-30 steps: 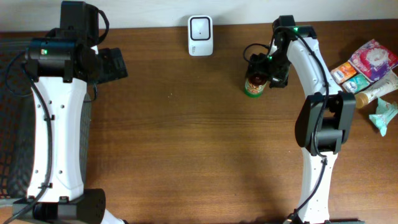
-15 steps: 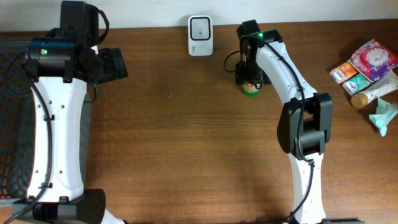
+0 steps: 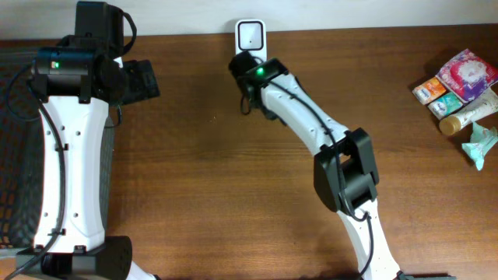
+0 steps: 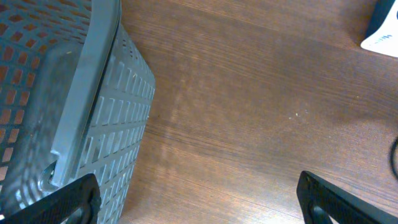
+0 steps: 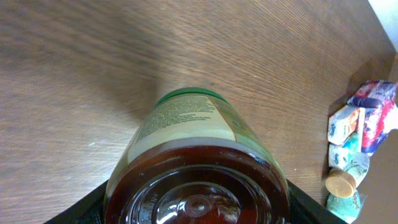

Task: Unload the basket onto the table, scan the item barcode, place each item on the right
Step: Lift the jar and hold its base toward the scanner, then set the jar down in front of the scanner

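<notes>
A glass jar (image 5: 196,155) with dark contents, a cream label and a green lid fills the right wrist view, its base toward the camera. My right gripper (image 5: 196,208) is shut on it, one black finger on each side of the base. In the overhead view that gripper (image 3: 253,82) hangs just in front of the white barcode scanner (image 3: 250,35) at the table's back edge, and the arm hides the jar. My left gripper (image 4: 199,202) stands open over bare wood at the back left (image 3: 140,80), holding nothing.
A grey mesh basket (image 4: 62,93) stands at the left edge of the table (image 3: 14,155). A pile of small packets and bottles (image 3: 461,82) lies at the far right (image 5: 357,130). The scanner's corner (image 4: 382,34) shows in the left wrist view.
My right arm has swung left across the back of the table, carrying the jar from the right side to just in front of the scanner. The left arm has not moved.
</notes>
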Available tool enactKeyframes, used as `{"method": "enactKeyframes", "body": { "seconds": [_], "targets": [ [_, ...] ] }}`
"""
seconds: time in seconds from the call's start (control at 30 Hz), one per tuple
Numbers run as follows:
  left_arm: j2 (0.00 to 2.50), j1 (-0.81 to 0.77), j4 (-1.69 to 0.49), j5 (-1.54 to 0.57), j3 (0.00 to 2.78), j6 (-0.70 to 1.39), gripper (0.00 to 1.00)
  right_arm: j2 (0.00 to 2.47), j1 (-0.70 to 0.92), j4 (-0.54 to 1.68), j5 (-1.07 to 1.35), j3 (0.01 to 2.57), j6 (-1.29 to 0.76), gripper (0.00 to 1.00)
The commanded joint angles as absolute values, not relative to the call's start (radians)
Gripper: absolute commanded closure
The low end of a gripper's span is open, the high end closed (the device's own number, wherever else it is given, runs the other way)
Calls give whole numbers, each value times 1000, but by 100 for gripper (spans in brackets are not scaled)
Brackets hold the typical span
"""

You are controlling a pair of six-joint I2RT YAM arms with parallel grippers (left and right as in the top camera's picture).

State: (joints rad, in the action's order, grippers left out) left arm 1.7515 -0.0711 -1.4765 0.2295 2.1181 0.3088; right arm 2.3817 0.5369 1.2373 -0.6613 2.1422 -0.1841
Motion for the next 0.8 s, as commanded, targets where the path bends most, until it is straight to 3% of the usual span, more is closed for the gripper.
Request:
{"method": "enactKeyframes", "body": {
  "seconds": [0.0, 0.2, 0.33, 0.37, 0.47, 0.6, 0.67, 0.77],
  "targets": [
    [1748, -69, -1478, 240, 2128, 297, 1, 2405, 544, 1234, -783, 2097, -199, 38],
    [1748, -69, -1478, 240, 2128, 297, 1, 2414, 543, 1215, -782, 2010, -199, 36],
    [1748, -69, -1478, 240, 2128, 297, 1, 2408, 543, 1213, -496, 2010, -249, 19],
    [1748, -69, -1478, 240, 2128, 297, 1, 2407, 543, 1227, -366, 2064, -271, 8],
    [1748, -69, -1478, 240, 2128, 297, 1, 2401, 542, 1298, -276, 2205, -321, 0],
    [1748, -69, -1478, 240, 2128, 297, 1, 2386, 479, 1447, -237, 2520, -327, 1],
    [1748, -69, -1477, 240, 2128, 297, 1, 2386, 418, 1375, -114, 2551, -371, 1],
    [1748, -69, -1478, 240, 2128, 297, 1, 2416, 352, 1246, -30, 2508, -616, 1]
  ]
}}
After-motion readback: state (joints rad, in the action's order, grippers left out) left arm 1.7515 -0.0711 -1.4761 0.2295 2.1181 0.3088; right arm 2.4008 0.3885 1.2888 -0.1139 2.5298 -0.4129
